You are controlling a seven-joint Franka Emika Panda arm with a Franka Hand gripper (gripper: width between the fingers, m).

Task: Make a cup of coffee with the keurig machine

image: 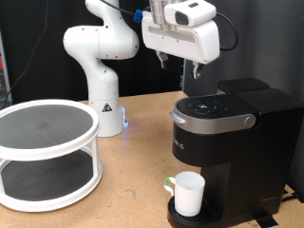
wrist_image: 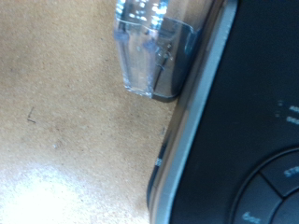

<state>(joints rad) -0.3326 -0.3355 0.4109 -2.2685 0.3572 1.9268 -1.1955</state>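
Observation:
The keurig machine [image: 225,133] is a black box with a silver-grey lid handle [image: 214,120] and stands at the exterior view's right; its lid is down. The white cup [image: 189,193] stands upright on the drip tray [image: 195,218] under the brew head. My gripper [image: 179,65] hangs above the machine's top, near its back left corner, clear of it, with its fingers [image: 161,59] apart and nothing between them. The wrist view looks down on the machine's edge and button panel [wrist_image: 266,182]; my fingers do not clearly show there.
A white two-tier round rack [image: 43,152] stands at the exterior view's left. The arm's white base [image: 103,104] is behind it on the tan table [image: 133,185]. In the wrist view a clear plastic part [wrist_image: 149,47] sits beside the machine's side.

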